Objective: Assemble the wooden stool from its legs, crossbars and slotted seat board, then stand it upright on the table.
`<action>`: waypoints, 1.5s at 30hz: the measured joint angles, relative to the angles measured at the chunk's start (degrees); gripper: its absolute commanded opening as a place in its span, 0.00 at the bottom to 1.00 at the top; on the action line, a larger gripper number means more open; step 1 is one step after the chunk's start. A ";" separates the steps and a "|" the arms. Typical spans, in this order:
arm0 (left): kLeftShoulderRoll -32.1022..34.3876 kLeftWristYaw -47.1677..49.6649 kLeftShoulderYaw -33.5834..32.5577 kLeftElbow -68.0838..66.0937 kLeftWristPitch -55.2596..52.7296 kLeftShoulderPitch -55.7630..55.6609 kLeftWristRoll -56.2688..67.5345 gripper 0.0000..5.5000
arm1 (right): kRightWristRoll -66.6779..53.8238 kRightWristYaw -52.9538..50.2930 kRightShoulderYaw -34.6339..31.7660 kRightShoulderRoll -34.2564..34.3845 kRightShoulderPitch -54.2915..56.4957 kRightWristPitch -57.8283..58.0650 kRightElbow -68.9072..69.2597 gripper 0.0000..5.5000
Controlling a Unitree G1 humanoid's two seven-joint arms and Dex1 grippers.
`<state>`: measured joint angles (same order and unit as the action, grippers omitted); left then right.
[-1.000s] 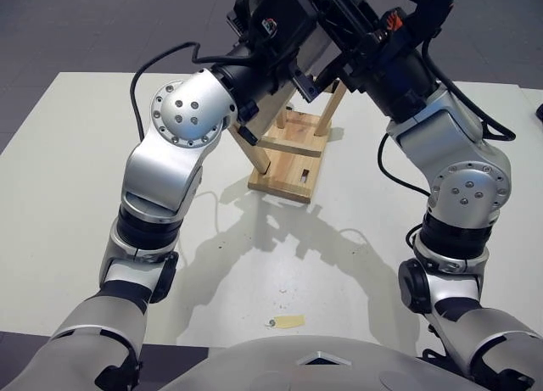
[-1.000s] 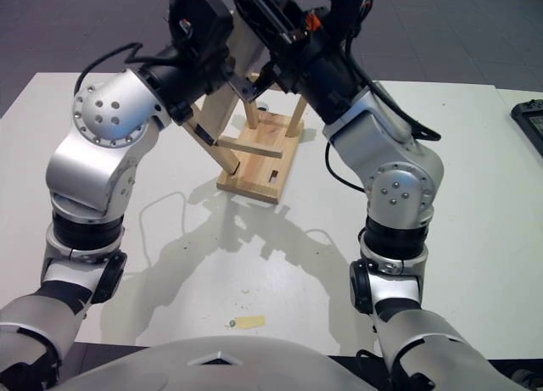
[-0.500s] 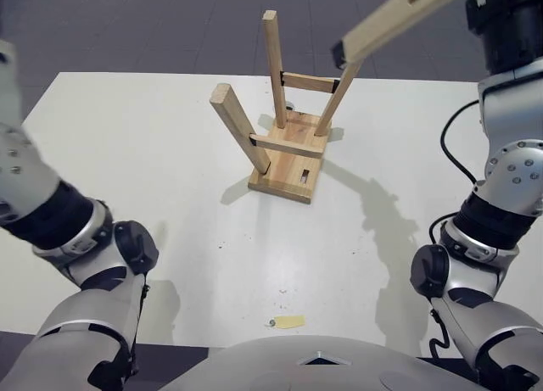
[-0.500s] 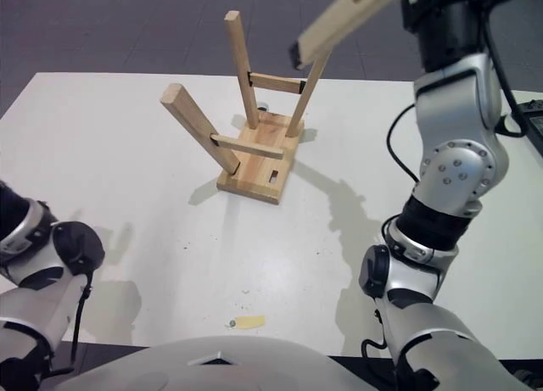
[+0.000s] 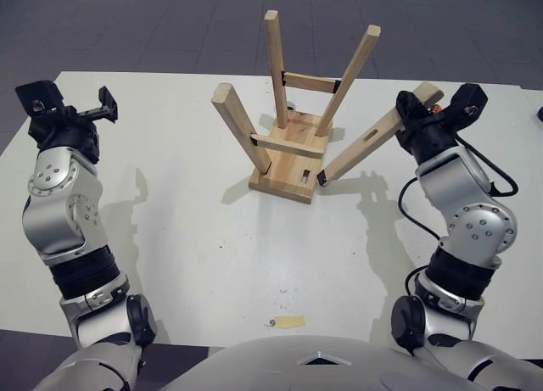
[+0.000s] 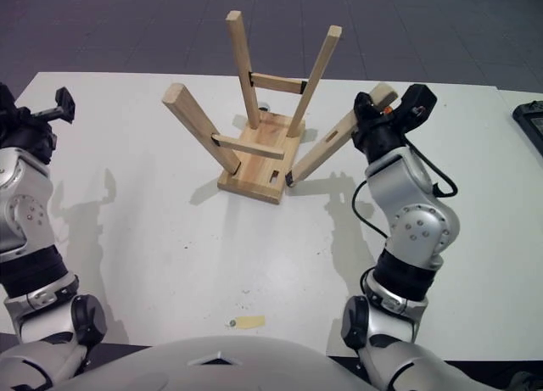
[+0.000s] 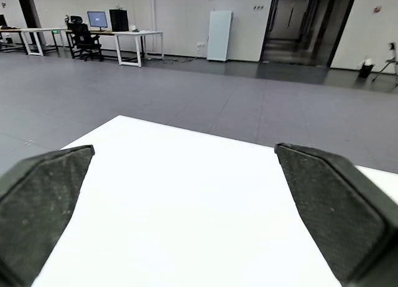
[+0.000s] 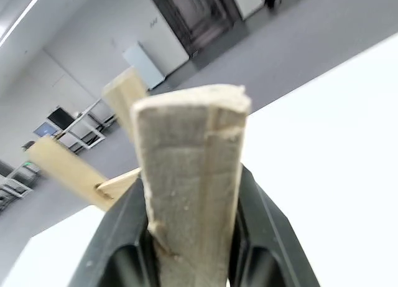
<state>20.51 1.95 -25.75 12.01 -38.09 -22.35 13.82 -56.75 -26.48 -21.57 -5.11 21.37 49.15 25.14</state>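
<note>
The stool (image 5: 287, 166) lies upside down at the table's far middle, seat board flat. Three legs (image 5: 273, 64) stick up from it, the two far ones joined by a crossbar, the near one holding a crossbar whose other end is free. A fourth leg (image 5: 366, 145) slants beside the board, and its lower end (image 5: 322, 181) is at the board's near right corner; I cannot tell whether it touches. My right gripper (image 5: 414, 111) is shut on that leg's upper end, and the wrist view shows the leg (image 8: 189, 175) clamped between the dark fingers. My left gripper (image 5: 75, 104) is raised over the table's far left, open, its pads (image 7: 43, 200) wide apart and empty.
The white table (image 5: 212, 255) has bare surface in front of the stool and on both sides. A small yellow tag (image 5: 288, 321) lies near the front edge. A black object (image 6: 530, 120) sits at the far right edge.
The left arm has left the stool. The left arm swung out to the far left with its gripper empty. The right arm brought the loose leg down from high up to the seat board's corner.
</note>
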 measured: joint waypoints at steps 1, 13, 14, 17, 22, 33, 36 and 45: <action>-0.64 0.29 0.37 -0.01 0.42 -0.94 0.02 0.98 | -0.93 -0.85 0.21 1.00 -0.15 0.02 0.54 0.18; -4.21 1.99 2.23 -2.39 1.85 -5.07 0.99 0.98 | 3.76 -1.32 1.96 6.55 -4.50 -10.08 -1.88 0.18; -4.25 2.03 2.27 -2.47 1.85 -5.10 1.03 0.98 | 4.58 -0.56 2.25 6.72 -5.06 -11.22 -2.12 0.18; -4.25 2.43 2.23 -2.48 1.86 -5.51 1.09 0.98 | 6.21 0.57 3.07 6.77 -5.90 -13.74 -3.13 0.19; -4.88 3.92 1.63 -2.02 2.00 -6.57 1.90 0.98 | 11.55 1.02 5.67 6.76 -6.90 -17.21 -3.64 0.19; -12.75 5.72 9.68 10.16 -8.18 -7.94 8.25 0.98 | 24.18 6.29 11.06 -0.44 -5.43 -20.74 -3.44 0.19; -12.99 4.97 13.27 11.57 -10.22 -7.86 8.23 0.98 | 28.04 9.94 13.90 -1.58 -6.36 -23.58 -3.96 0.19; -5.21 -5.32 17.26 18.58 -20.75 0.50 12.12 0.98 | 32.79 19.79 17.25 -3.74 -13.05 -33.53 -3.97 0.19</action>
<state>15.31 -3.37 -8.49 30.60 -58.84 -21.85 25.94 -23.96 -6.69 -4.31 -8.85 8.32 15.62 21.17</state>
